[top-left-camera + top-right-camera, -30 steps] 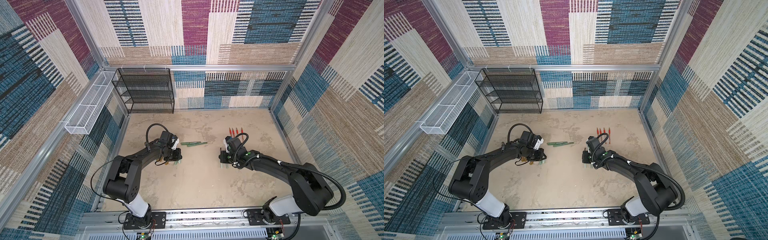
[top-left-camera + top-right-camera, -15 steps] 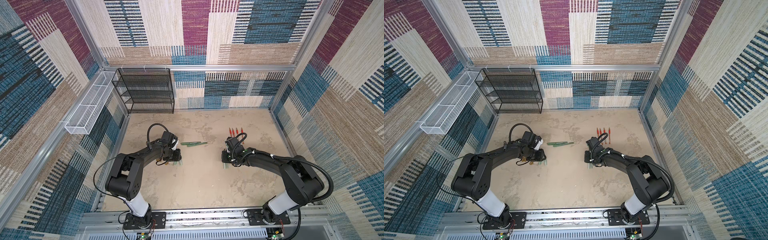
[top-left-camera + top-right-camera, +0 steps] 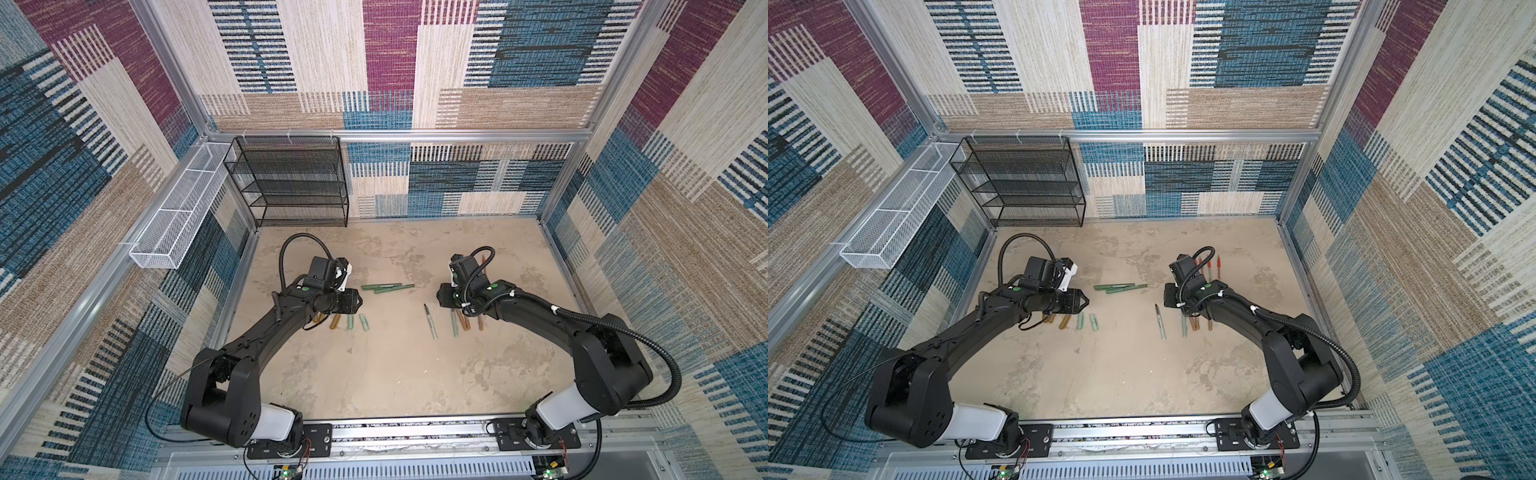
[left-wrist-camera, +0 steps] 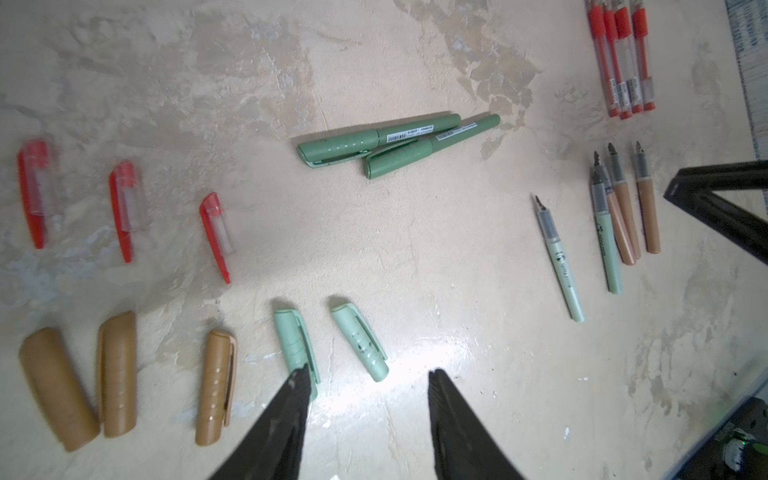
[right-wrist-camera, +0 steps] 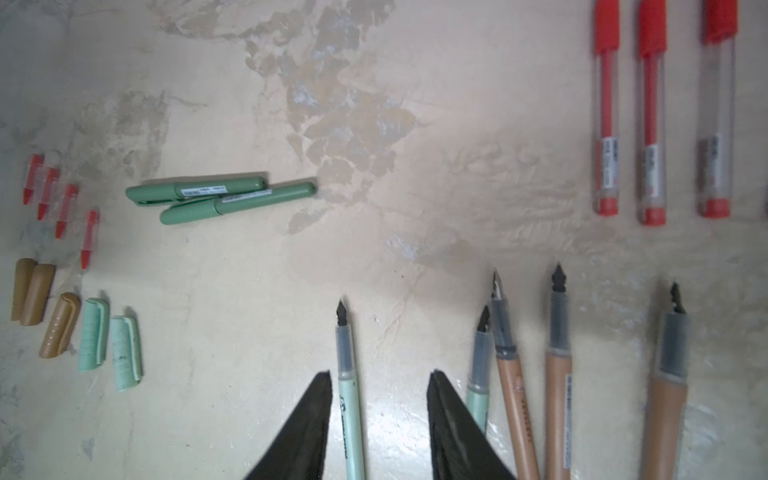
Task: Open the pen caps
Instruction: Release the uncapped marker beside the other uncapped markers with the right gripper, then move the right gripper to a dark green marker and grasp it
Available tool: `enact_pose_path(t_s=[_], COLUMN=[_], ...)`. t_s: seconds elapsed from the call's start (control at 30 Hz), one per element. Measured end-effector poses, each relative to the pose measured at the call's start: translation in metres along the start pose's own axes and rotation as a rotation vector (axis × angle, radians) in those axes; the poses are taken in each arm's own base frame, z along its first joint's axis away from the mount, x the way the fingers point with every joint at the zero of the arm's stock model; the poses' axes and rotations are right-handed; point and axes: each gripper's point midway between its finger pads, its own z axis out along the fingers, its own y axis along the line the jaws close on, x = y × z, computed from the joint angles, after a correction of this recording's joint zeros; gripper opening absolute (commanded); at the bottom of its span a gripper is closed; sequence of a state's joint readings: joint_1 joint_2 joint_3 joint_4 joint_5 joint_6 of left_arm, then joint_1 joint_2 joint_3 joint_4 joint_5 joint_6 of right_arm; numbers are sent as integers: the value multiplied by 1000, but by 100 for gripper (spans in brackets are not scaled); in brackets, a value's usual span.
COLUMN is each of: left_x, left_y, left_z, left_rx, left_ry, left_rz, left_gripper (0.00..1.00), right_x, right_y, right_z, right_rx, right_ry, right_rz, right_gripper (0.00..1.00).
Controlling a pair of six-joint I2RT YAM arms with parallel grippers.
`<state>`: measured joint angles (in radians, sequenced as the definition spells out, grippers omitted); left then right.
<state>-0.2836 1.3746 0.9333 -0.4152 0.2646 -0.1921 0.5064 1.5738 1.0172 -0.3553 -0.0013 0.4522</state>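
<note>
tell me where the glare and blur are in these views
Left wrist view: white glare on the table beside the mint caps, and the red caps are smeared with blur. Right wrist view: glare on the table beside the uncapped mint pen; the red pens look soft. Both top views: even light, no glare.

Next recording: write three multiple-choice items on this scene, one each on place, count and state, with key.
1. Where on the table do the two dark green pens lie? A far-left corner; B centre; C near-right corner.
2. How many mint caps lie loose? A one; B two; C five.
3. The dark green pens are: A capped; B uncapped; C snapped.
Key: 1 B, central in both top views; 2 B, two show in both wrist views; 3 A, no tips show.
</note>
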Motion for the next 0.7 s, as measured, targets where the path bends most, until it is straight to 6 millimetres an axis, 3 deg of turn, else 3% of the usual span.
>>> enact_pose_path(t_s=[0.17, 0.3, 0.53, 0.7], left_x=[-11, -22, -33, -35], left_y=[7, 28, 54, 60], left_z=[-27, -47, -75, -83], left_rx=[-13, -50, -87, -98], left_ry=[-100, -167, -259, -290], left_rz=[31, -12, -76, -87], left_gripper=[61, 63, 67, 70], right_x=[-15, -34, -65, -68], right_y=[19, 42, 76, 80], right_z=[18, 39, 89, 115], right_rx=[-56, -122, -215, -249], right_ry=[19, 31, 51, 87], right_rz=[-33, -58, -118, -131], right_gripper=[58, 61, 62, 62])
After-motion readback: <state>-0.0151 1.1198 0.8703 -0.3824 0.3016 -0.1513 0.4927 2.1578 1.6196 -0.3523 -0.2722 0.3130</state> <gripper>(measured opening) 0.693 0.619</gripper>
